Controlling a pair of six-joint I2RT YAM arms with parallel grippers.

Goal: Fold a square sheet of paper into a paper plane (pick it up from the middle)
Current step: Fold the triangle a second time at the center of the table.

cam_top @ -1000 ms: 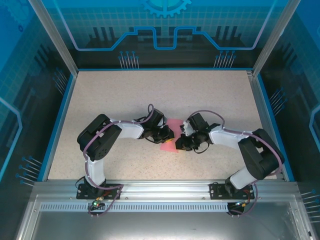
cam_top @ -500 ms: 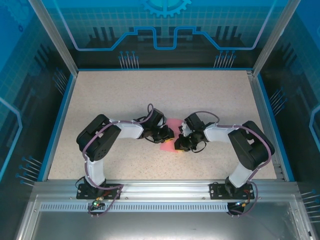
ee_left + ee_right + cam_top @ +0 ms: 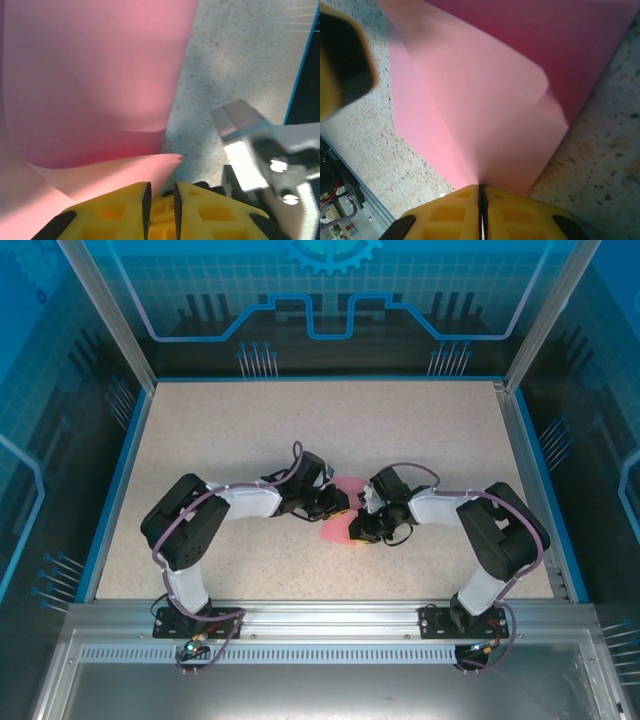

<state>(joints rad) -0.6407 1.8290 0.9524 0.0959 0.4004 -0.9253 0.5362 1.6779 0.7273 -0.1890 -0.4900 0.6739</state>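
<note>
Your right tool [image 3: 481,190] is pressed together on the edge of the pink sheet of paper [image 3: 485,100] at the bottom of its wrist frame, and a folded flap fans out above it. Your left tool [image 3: 160,195] shows a slim gap between its yellow fingers; you cannot tell whether paper sits in it. From above, the sheet lies mid-frame on the speckled surface [image 3: 250,430], between both tools.

A thin, pink-red matte square sheet of paper [image 3: 470,115] lies partly folded on the speckled beige table [image 3: 600,165], with a lighter flap bulging over a darker layer at the upper right. The right gripper [image 3: 481,192] has its yellow fingers pinched together on the sheet's near edge. A blurred yellow-and-black block [image 3: 340,60] sits at the upper left
</note>
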